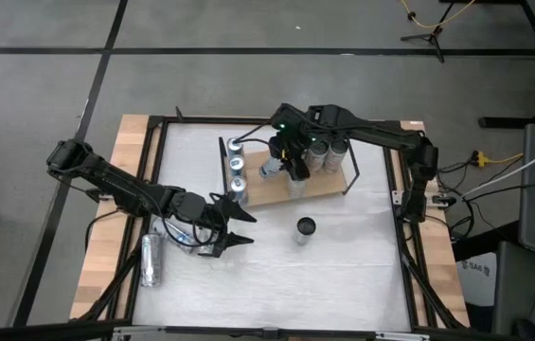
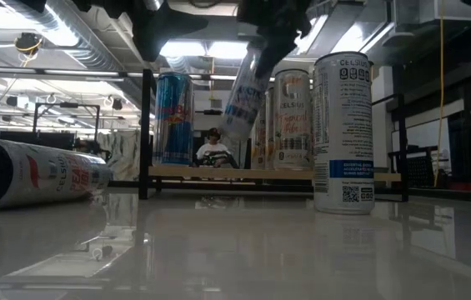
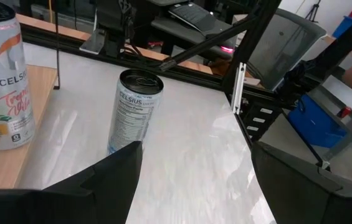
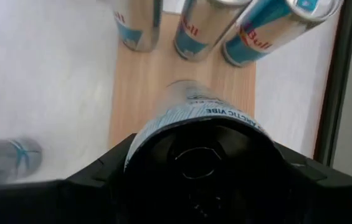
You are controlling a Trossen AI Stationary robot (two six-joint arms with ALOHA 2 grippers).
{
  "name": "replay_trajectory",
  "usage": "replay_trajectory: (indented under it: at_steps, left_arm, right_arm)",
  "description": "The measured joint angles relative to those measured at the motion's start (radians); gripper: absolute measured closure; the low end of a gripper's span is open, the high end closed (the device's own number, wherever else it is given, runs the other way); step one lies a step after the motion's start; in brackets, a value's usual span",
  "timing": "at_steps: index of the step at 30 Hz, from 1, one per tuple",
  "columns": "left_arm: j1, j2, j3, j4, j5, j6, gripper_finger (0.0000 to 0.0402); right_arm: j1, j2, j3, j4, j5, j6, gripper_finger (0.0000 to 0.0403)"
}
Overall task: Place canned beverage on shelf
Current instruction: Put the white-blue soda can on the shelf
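High view: right gripper (image 1: 281,163) clamps a tilted can (image 1: 271,168) over the shelf (image 1: 276,190); left gripper (image 1: 237,227) spread, empty, above the surface (image 1: 343,265).
Low view: held can (image 2: 243,96) hangs tilted above the shelf board (image 2: 218,172).
Right wrist: can (image 4: 194,118) between the fingers, over the board.

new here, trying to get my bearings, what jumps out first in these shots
The right gripper holds a tilted can over the wooden shelf, where several cans already stand. One Celsius can stands alone on the white table, and another lies on its side by the open left gripper.
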Motion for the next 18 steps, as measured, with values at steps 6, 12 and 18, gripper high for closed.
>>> replay_trajectory:
  at_steps: [6, 12, 18]
  left_arm:
    - [0.000, 0.000, 0.000, 0.000, -0.026, 0.000, 0.0105]
    - [0.000, 0.000, 0.000, 0.000, -0.026, 0.000, 0.0105]
    - [0.000, 0.000, 0.000, 0.000, -0.026, 0.000, 0.0105]
  right_arm:
    - [-0.003, 0.039, 0.000, 0.000, -0.001, -0.025, 0.0155]
    - [-0.003, 0.041, -0.001, 0.007, -0.002, -0.026, 0.0155]
    - [-0.003, 0.047, -0.001, 0.002, -0.003, -0.026, 0.0155]
